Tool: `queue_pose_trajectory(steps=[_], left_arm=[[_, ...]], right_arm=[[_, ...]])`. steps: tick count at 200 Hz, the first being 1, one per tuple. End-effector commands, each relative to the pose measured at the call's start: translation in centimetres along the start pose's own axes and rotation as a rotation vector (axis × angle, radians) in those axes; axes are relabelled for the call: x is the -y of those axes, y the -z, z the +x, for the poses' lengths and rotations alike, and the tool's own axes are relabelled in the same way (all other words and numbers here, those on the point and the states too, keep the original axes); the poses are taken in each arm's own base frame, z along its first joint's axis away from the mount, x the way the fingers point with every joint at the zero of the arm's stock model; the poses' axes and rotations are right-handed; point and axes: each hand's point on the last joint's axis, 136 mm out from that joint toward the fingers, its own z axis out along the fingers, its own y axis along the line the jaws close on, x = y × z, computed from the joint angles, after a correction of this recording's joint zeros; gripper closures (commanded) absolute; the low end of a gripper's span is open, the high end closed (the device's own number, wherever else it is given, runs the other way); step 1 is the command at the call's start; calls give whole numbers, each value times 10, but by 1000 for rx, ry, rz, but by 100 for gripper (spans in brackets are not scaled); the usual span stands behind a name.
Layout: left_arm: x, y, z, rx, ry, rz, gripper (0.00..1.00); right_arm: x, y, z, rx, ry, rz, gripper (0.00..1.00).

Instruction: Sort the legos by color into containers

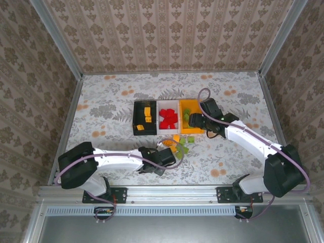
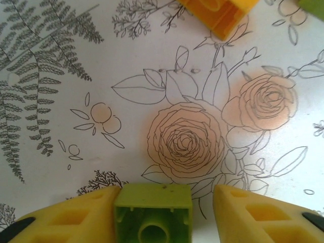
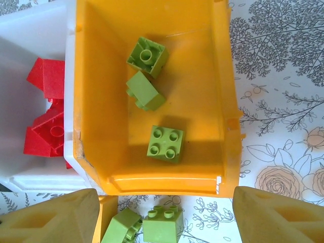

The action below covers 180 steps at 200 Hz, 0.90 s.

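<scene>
Top view: loose legos [image 1: 179, 147] just before black bin [image 1: 135, 117], white bin [image 1: 168, 102], orange-yellow bin [image 1: 189, 105]; left gripper [image 1: 171, 153] at them, right gripper [image 1: 195, 121] over orange-yellow. Left wrist: fingers [image 2: 76, 220] parted, green lego [image 2: 152, 212] between, touching left finger, clear of right. Right wrist: fingers [image 3: 50, 217] wide, empty, three green legos [image 3: 165, 143] in bin below.

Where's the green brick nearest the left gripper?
Left wrist view: the green brick sits between the fingers of the left gripper, touching one, a gap to the other; an orange brick lies ahead.
</scene>
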Motion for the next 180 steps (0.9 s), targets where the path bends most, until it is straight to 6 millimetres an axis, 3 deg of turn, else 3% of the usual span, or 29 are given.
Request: queue_pose_trajectory(steps=[1, 35, 65, 96, 128, 158, 180], left_arm=[[-7, -8, 17, -55, -7, -50, 54], [-6, -3, 12, -36, -15, -59, 64], [6, 25, -21, 66, -28, 3, 68], [33, 66, -93, 237, -27, 174, 68], [42, 93, -175, 375, -25, 269, 69], [39, 84, -241, 427, -5, 278, 68], [41, 68, -277, 435, 14, 300, 68]], right_arm=[[7, 5, -1, 15, -25, 4, 28], [13, 9, -3, 26, -47, 8, 28], [25, 16, -2, 45, -74, 22, 28], [41, 21, 8, 55, -112, 38, 28], [55, 24, 20, 51, -129, 65, 28], [63, 25, 29, 42, -136, 78, 28], [66, 26, 34, 35, -135, 82, 28]])
